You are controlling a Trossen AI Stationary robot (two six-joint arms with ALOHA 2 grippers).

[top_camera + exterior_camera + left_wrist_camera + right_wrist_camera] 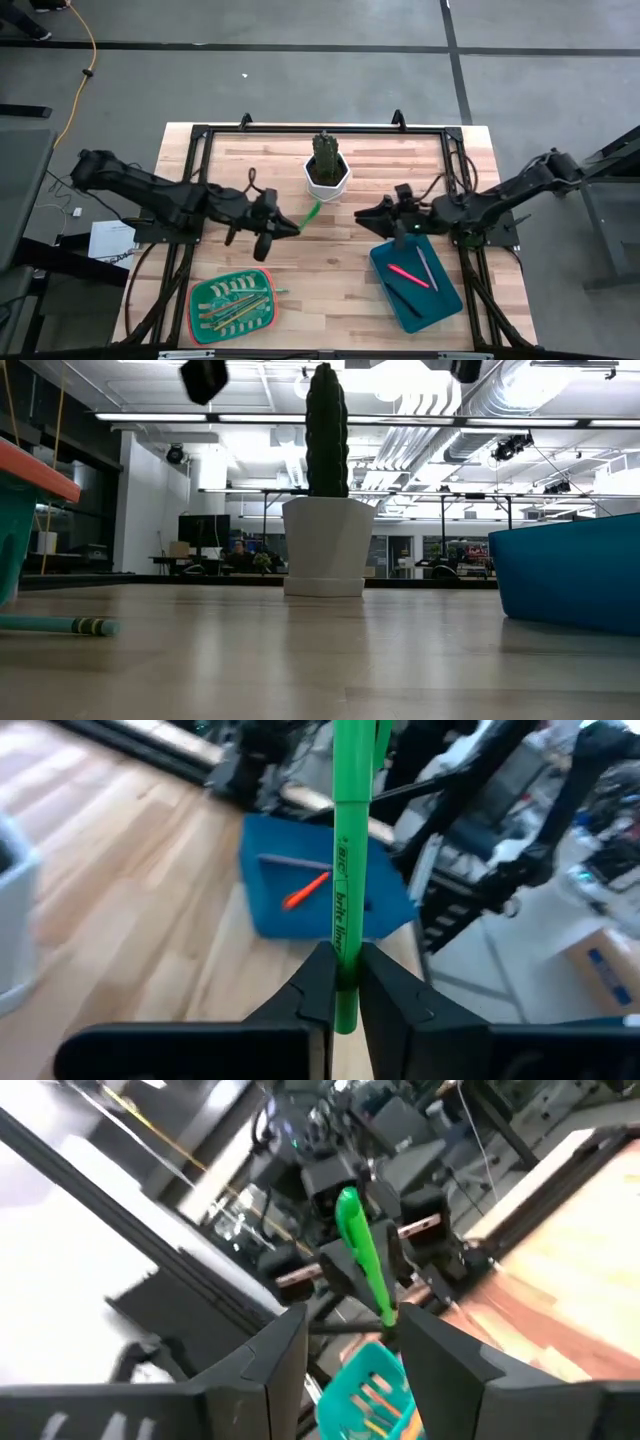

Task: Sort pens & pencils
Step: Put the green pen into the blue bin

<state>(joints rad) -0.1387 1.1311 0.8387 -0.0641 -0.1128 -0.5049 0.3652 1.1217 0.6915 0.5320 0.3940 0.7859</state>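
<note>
My left gripper [272,226] is over the table's middle, shut on a bright green pen [345,870]. The pen also shows in the high view [312,213] and the right wrist view [362,1260]. My right gripper [372,212] hangs open, facing the pen's free end from the right with a gap between them. A pink-red pen [408,275] and a pale grey pen [426,268] lie in the blue tray [440,305]. Several pencils [232,305] lie in the green tray [200,325]. One teal pencil [55,625] pokes out through that tray's right side. My left gripper pinches the green pen near its back end [345,982] between the two fingers [315,985]. The fingers come about level from the table's left and lie along the pen. The pen sticks out past the fingertips toward the right arm, lifted clear of the table.
A white pot with a cactus [326,170] stands at the far middle of the table, just beyond the pen. The blue tray sits near right, the green tray near left. Bare wood lies between the trays. Black frame rails [320,130] run round the tabletop.
</note>
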